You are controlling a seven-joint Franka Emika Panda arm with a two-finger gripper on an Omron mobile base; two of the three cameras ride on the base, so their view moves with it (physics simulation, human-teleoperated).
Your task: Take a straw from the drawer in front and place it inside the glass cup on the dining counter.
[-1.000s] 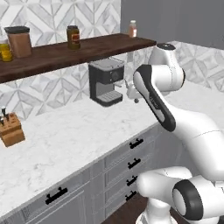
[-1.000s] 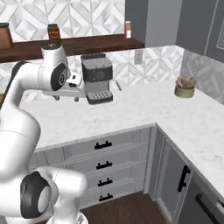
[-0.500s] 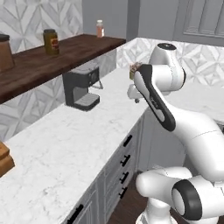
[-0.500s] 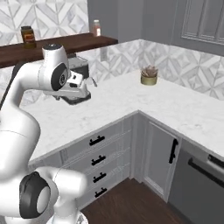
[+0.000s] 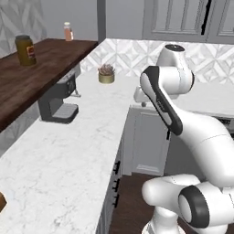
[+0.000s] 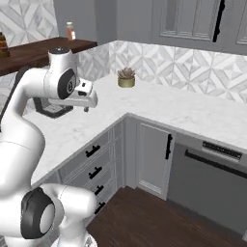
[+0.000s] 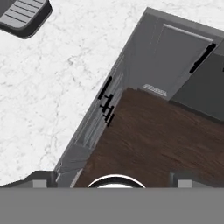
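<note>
Barely started I'd say; drawer (image 6: 92, 151) looks closed, no straw picked up; claw (image 6: 87, 109) hangs over the desk (image 5: 68, 151), can't tell if it's wide or narrow.

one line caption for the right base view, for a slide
White arm with gripper raised over the marble corner counter, closed grey drawers below, small potted plant by the backsplash.

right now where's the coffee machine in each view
Left base view: the coffee machine stands left of centre on the white counter, under the dark wooden shelf.
Right base view: it sits at the left edge, mostly hidden behind the arm, its dark base showing.
Hand view: only its dark ribbed tray shows, top left corner.
Shared landmark: the stack of drawers with black handles, below the counter edge.
</note>
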